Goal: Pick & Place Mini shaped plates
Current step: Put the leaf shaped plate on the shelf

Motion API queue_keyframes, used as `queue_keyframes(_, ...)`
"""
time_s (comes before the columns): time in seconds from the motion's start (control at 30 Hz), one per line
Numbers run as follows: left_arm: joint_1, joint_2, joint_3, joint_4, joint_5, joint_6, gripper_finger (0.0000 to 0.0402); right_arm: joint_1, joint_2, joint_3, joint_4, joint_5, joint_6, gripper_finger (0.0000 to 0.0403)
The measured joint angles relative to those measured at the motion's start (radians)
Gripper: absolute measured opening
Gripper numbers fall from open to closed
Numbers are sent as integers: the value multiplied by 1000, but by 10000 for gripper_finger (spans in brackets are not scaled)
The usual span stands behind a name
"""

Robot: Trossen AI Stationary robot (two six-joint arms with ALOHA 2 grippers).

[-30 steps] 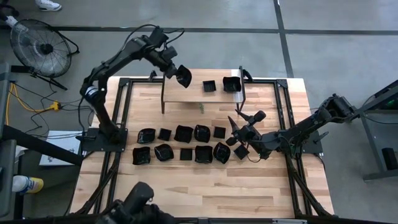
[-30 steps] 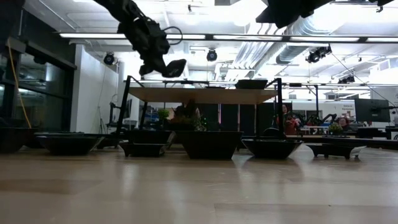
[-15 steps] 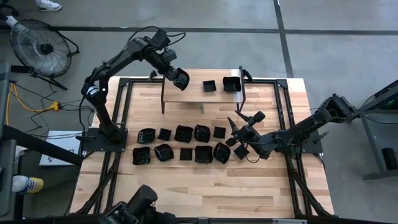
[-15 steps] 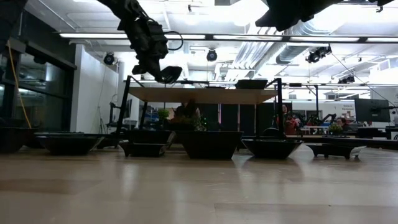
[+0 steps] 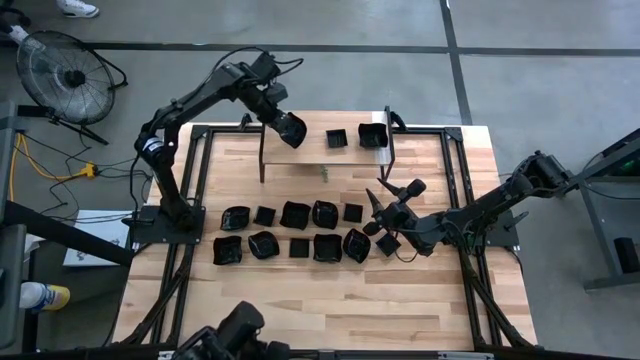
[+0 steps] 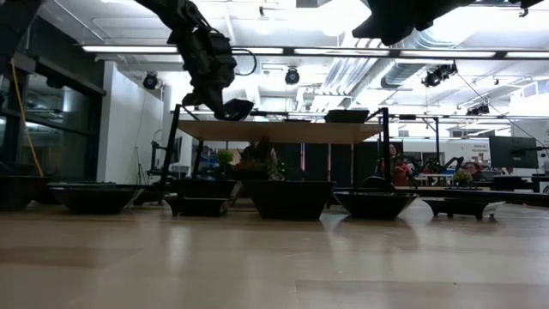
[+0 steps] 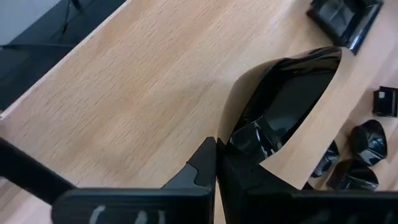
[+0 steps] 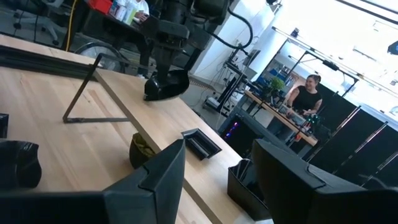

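Observation:
My left gripper [image 5: 278, 118] is shut on one glossy black mini plate [image 5: 290, 129] just above the left part of the raised wooden shelf [image 5: 300, 152]; the low view shows the plate [image 6: 233, 108] a little over the shelf top [image 6: 283, 130]. Two more plates [image 5: 336, 138] [image 5: 373, 135] sit on the shelf's right part. Several plates lie in two rows [image 5: 296, 214] [image 5: 299, 246] on the table. My right gripper [image 5: 378, 215] hangs open and level at the rows' right end, with nothing between its fingers [image 8: 163, 177]. My left gripper pinches the plate by its rim [image 7: 249, 140] on the side nearest the wrist, between its two fingers. The fingers slant down from above, coming from the table's far left. The plate juts out past the fingertips, tilted, its hollow [image 7: 292, 87] showing, clear of the shelf.
The shelf stands on thin black metal legs [image 5: 262, 160] at the table's far side. A small square plate [image 5: 388, 243] lies close under my right gripper. A fan [image 5: 62, 75] stands off the table's far left. A person [image 8: 308, 99] sits in the room beyond.
My left gripper has carried the plate down toward the shelf top and slightly toward the table's left edge, rolling its wrist. The plate now hangs lower and closer over the shelf than before. It stays in the hold.

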Motion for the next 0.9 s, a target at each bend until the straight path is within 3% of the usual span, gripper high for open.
queue_keyframes(0.73,0,53,0,46,12,1,3,0,0,0,-15,0,-8,184)
queue_keyframes(0.9,0,45,0,46,10,4,20,0,0,0,-15,0,-8,184)
